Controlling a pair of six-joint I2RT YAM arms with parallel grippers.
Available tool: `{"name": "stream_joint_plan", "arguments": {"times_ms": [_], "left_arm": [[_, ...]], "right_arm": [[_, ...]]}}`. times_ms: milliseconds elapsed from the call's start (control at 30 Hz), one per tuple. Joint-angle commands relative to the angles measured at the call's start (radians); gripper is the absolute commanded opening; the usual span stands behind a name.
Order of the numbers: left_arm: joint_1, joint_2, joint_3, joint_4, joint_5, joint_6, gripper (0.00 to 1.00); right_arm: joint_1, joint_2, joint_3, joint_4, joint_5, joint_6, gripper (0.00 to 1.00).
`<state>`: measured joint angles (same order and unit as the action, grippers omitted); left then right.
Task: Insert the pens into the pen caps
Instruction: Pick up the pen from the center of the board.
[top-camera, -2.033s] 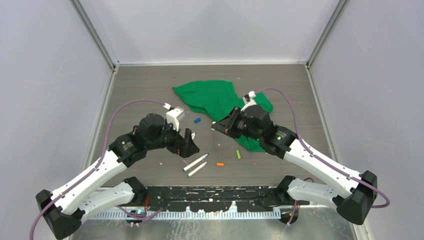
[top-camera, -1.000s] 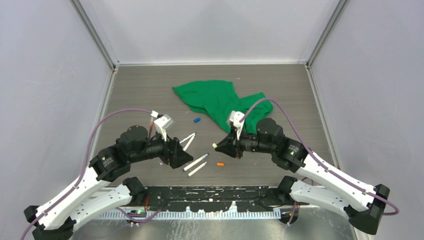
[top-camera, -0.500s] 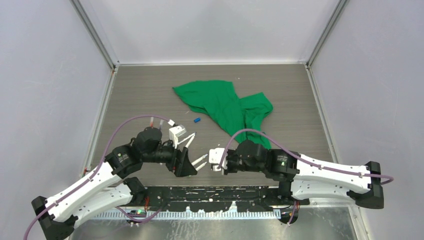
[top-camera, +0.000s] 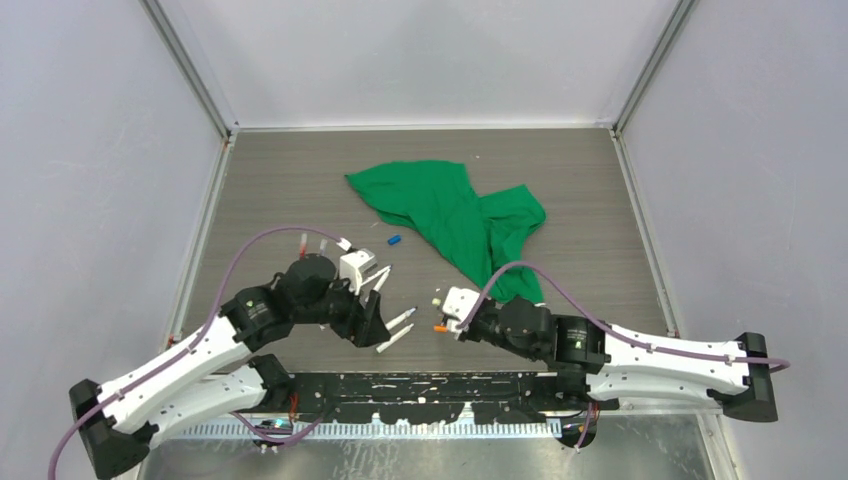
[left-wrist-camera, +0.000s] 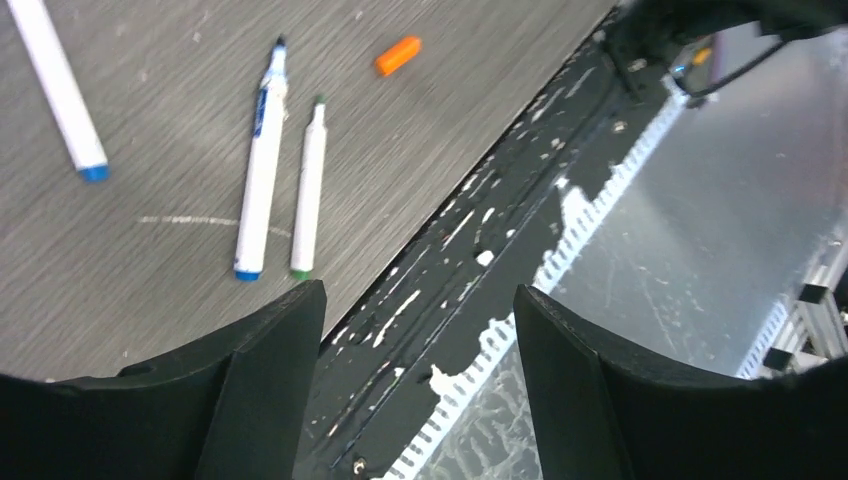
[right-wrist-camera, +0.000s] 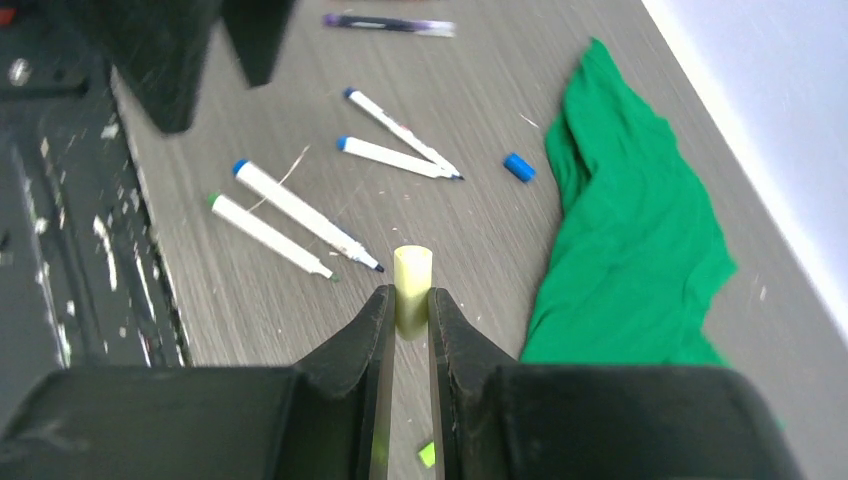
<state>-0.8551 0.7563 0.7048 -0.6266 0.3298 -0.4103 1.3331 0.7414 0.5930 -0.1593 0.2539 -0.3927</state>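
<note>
My right gripper (right-wrist-camera: 408, 296) is shut on a pale yellow pen cap (right-wrist-camera: 413, 276), held upright above the table; in the top view the gripper (top-camera: 446, 304) is at the near centre. My left gripper (left-wrist-camera: 418, 295) is open and empty, over the table's near edge, just left of two pens. These are a blue-ended pen (left-wrist-camera: 260, 160) and a green-ended pen (left-wrist-camera: 308, 190), lying side by side (top-camera: 398, 320). Two more pens (right-wrist-camera: 395, 140) lie crossed farther back (top-camera: 376, 278). An orange cap (top-camera: 440, 327) lies below the right gripper. A blue cap (top-camera: 394, 240) lies by the cloth.
A green cloth (top-camera: 450, 212) is crumpled at the back centre. A small green cap (right-wrist-camera: 428, 455) lies under the right fingers. A dark purple pen (right-wrist-camera: 390, 24) lies beyond the left gripper. The black base rail (left-wrist-camera: 480, 240) runs along the near edge.
My right gripper came a little toward the near edge and turned, with the yellow cap in it. My left gripper swung toward the near edge beside the two pens.
</note>
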Motion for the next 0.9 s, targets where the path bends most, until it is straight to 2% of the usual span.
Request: {"name": "stream_joint_plan", "arguments": {"times_ms": [0,133,233,300,400,667,867], "left_arm": [[-0.07,0.066,0.026,-0.037,-0.195,-0.074,0.67],[-0.197,0.162,0.033,-0.053,-0.357,-0.146,0.58],[-0.322,0.279,0.058,-0.065,-0.459,-0.176,0.55],[-0.373,0.354,0.077,-0.08,-0.516,-0.191,0.52],[-0.389,0.426,0.079,-0.084,-0.559,-0.209,0.48],[-0.378,0.544,0.102,-0.06,-0.625,-0.175,0.44],[-0.336,0.598,0.126,-0.021,-0.584,-0.133,0.4]], "right_arm": [[-0.013,-0.05,-0.032,0.168,0.283,0.422,0.01],[-0.05,-0.003,-0.013,0.019,0.4,0.78,0.01],[-0.07,-0.013,-0.029,-0.015,0.428,0.994,0.01],[-0.084,-0.028,-0.041,-0.021,0.408,1.097,0.01],[-0.089,-0.04,-0.041,-0.035,0.391,1.196,0.01],[-0.089,-0.028,-0.02,-0.047,0.385,1.207,0.01],[-0.089,0.007,0.014,-0.049,0.413,1.18,0.01]]}}
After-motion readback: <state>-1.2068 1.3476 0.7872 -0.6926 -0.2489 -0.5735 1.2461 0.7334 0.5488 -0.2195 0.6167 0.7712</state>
